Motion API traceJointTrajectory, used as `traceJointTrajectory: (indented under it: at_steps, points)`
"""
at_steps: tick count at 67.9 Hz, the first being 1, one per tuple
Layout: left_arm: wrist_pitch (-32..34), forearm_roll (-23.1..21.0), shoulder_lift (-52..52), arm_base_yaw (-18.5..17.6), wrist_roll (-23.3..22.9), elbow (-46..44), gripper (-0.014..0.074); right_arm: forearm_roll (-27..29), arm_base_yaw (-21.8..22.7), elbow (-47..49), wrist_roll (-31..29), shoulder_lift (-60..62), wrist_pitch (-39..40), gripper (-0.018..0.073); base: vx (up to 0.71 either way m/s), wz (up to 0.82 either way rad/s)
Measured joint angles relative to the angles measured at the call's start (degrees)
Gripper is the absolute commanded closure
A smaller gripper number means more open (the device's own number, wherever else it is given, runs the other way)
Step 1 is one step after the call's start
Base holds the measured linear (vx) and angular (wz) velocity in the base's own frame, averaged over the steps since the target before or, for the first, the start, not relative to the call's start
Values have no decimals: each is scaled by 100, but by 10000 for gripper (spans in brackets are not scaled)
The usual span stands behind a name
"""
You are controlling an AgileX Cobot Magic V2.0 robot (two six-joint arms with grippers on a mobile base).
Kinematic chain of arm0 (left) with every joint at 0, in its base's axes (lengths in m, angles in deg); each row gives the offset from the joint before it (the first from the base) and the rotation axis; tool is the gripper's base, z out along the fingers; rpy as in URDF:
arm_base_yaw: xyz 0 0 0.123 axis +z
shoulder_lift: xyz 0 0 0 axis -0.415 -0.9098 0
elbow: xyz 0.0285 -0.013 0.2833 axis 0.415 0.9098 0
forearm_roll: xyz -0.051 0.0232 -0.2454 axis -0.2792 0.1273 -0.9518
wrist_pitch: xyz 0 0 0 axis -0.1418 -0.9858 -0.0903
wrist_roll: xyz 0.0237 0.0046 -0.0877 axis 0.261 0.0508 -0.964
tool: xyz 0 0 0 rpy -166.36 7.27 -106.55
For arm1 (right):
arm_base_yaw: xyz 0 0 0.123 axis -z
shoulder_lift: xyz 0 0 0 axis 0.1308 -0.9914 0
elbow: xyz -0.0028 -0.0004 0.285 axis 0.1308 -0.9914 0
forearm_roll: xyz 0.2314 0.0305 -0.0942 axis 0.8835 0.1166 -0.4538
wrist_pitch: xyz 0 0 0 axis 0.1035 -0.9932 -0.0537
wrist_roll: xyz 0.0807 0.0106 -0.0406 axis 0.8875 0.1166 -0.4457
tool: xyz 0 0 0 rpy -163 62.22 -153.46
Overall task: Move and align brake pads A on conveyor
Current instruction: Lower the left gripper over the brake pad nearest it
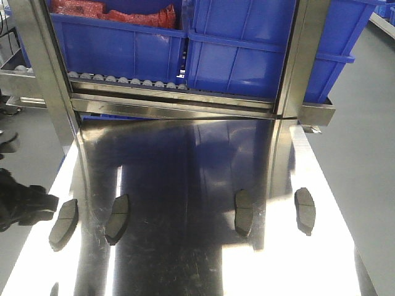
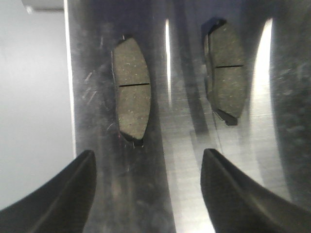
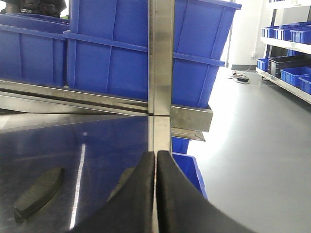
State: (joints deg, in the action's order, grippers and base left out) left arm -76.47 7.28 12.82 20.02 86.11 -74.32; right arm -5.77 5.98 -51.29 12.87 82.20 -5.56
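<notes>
Glary steel table (image 1: 185, 259); four brake pads A (image 1: 244, 213); left pincer (image 2: 148, 154) edge-cropped.

Black left gripper (image 2: 148, 158), jaws spread wide apart, seen at the left edge in the front view, right gripper (image 3: 156, 156), jaws pressed together, tips touching

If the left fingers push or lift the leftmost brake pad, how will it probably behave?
The leftmost brake pad looks like a solid flat slab, so it is probably stiff and will not roll. It lies on the polished steel table, so a push will likely make it slide easily. Its low profile may make gripping from above awkward.
</notes>
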Motion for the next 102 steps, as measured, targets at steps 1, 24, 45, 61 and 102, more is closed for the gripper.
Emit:
traceJointTrajectory:
  at_steps: [1,24,45,61,102]
  points:
    - [0,0,-112,0,6,-48,135,0,0,0,0,0,0,571,0,0]
    - [8,36,-1269,-61,52,-579,135,0,0,0,0,0,0,571,0,0]
    - [236,151,-2043,-206,-203,-649,135,0,0,0,0,0,0,571,0,0]
    - [506,151,-2324,-206,-331,-649,135,0,0,0,0,0,0,571,0,0]
    - [-197,414,-3170,-206,-515,-1674,156,0,0,0,0,0,0,571,0,0]
